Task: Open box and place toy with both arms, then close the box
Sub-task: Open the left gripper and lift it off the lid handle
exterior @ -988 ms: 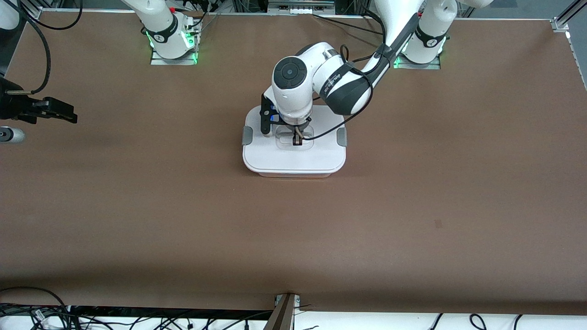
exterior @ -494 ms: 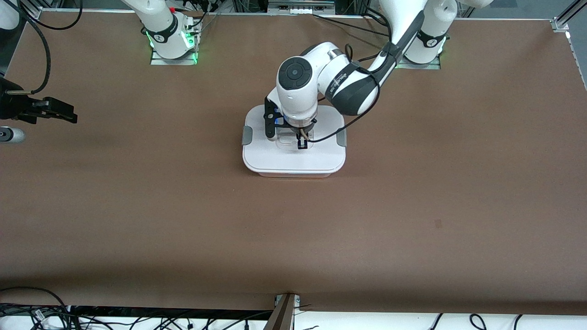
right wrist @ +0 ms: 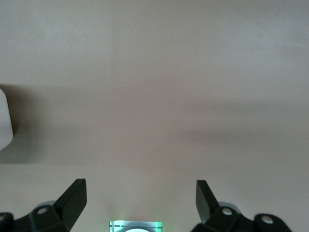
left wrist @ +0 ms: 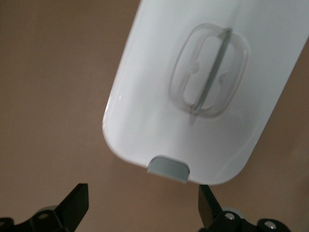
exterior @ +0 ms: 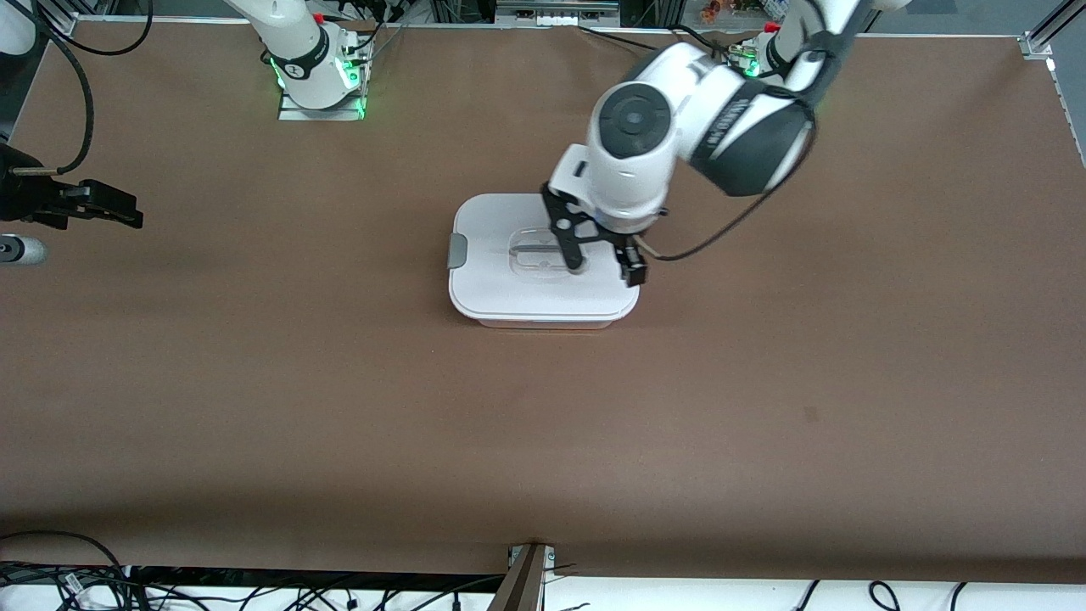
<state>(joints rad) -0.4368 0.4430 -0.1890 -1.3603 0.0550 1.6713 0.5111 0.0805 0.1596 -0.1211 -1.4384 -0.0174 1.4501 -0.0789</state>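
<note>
The box [exterior: 509, 288] sits in the middle of the table with its flat white lid on. Its clear recessed handle [exterior: 534, 252] is bare, and one grey clip [exterior: 457, 251] shows at the right arm's end. My left gripper [exterior: 607, 270] is open and empty, over the box's end toward the left arm. The left wrist view shows the lid [left wrist: 159, 125], the handle [left wrist: 208, 79] and a grey clip [left wrist: 166, 168] between my spread left gripper [left wrist: 142, 208]. My right gripper [exterior: 119, 208] waits open over bare table at the right arm's end and also shows in the right wrist view [right wrist: 140, 203]. The toy is out of view.
The arm bases with green lights [exterior: 321, 85] stand along the table edge farthest from the front camera. A silver cylinder [exterior: 21, 250] lies by the right gripper. A bracket [exterior: 528, 577] and cables line the nearest edge. Brown tabletop [exterior: 764, 382] surrounds the box.
My left gripper has come off the lid's handle, opened, risen, and shifted toward the left arm's end of the box. The box and the right arm have not moved.
</note>
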